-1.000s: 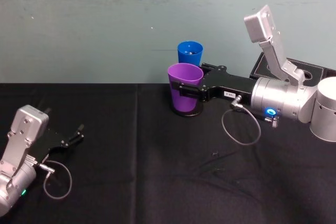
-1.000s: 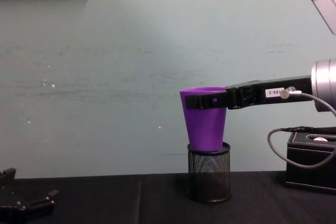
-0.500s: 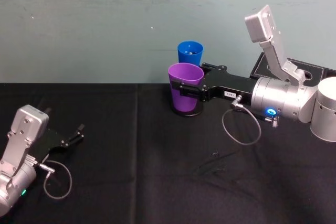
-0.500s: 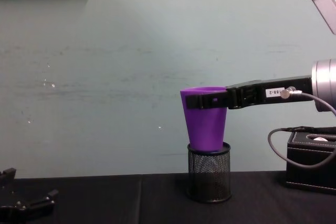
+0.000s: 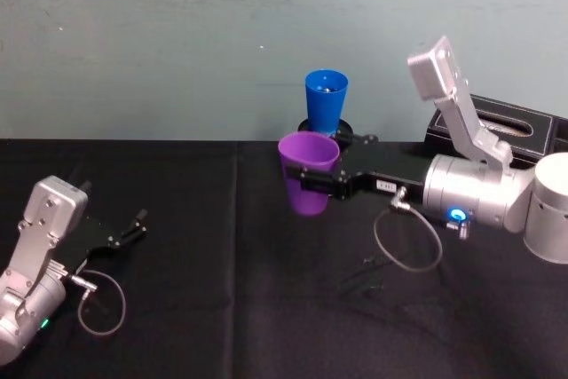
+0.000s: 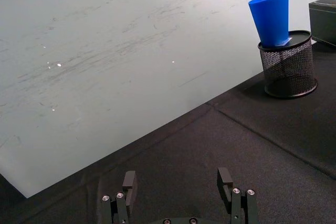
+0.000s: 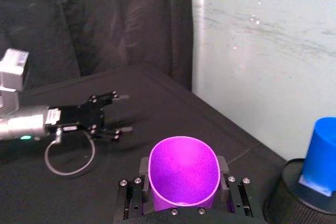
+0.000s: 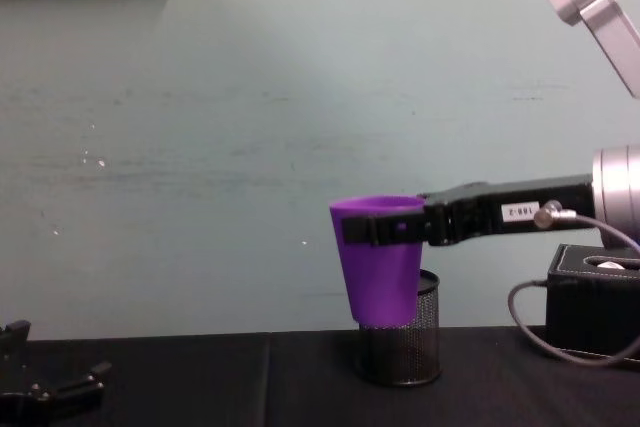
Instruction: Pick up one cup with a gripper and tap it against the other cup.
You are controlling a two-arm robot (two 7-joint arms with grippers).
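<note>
We see the right gripper (image 5: 321, 181) clamped on the purple cup (image 5: 309, 175), held off the worktop (image 5: 231, 290), hiding the blue cup (image 5: 325, 101) from the chest view

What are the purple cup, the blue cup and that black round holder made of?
The purple cup, held in the right gripper, looks like smooth plastic: even colour, thin rim, and its inside glows in the right wrist view. The blue cup looks like the same plastic, with a matte to slightly glossy finish. The black holder beneath it seems to be wire mesh, probably metal, since its grid lets light through.
</note>
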